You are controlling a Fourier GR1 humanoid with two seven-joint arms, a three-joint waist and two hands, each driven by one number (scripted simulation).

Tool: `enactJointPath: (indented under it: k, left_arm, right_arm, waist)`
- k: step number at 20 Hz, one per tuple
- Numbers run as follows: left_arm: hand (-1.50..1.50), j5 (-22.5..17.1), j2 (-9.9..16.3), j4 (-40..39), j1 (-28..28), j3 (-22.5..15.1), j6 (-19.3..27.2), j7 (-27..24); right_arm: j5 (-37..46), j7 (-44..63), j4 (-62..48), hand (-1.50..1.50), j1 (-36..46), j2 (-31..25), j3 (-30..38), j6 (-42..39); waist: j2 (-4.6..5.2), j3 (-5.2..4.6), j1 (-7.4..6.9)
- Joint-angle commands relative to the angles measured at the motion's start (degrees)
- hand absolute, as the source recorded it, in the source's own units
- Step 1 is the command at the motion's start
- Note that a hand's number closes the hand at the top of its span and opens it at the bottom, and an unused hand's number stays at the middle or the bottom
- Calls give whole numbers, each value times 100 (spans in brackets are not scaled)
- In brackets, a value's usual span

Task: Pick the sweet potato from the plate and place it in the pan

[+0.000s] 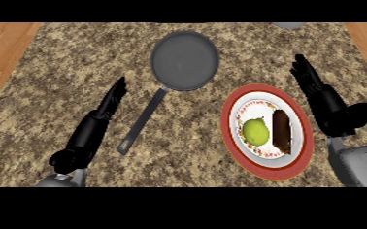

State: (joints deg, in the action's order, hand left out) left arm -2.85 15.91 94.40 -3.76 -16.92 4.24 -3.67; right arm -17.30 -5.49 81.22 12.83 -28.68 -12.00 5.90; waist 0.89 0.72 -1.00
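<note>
A dark brown sweet potato (281, 131) lies on the right half of a red-rimmed white plate (267, 171), next to a green lime (256, 131). A grey pan (184, 60) sits farther back at the counter's middle, its black handle (143, 121) pointing toward the lower left. My right hand (323, 99) is open just right of the plate, fingers straight and pointing away, holding nothing. At the left of the counter my left hand (97, 121) is open too, fingers straight, left of the pan's handle.
The speckled granite counter (72, 63) fills the view, with wooden floor at both upper corners. A grey object (288, 25) peeks in at the top edge, right of the pan.
</note>
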Motion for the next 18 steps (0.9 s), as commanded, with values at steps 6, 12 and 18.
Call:
enactJointPath:
  k: [6,12,18]
  left_arm:
    - [0,-672,-62,-362,-256,1340,600,839]
    - [0,-1000,49,-64,-64,1553,622,1474]
    - [0,-877,-151,-476,-543,1535,752,1467]
  right_arm:
    - [479,1067,-40,150,1707,-709,-496,-1149]
    - [2526,1092,857,-150,864,-2236,-1035,-604]
    - [2840,1561,1744,-150,715,-3273,-872,-1366]
  waist:
    - [-76,-89,-137]
    - [-184,-83,227]
    - [-114,-82,220]
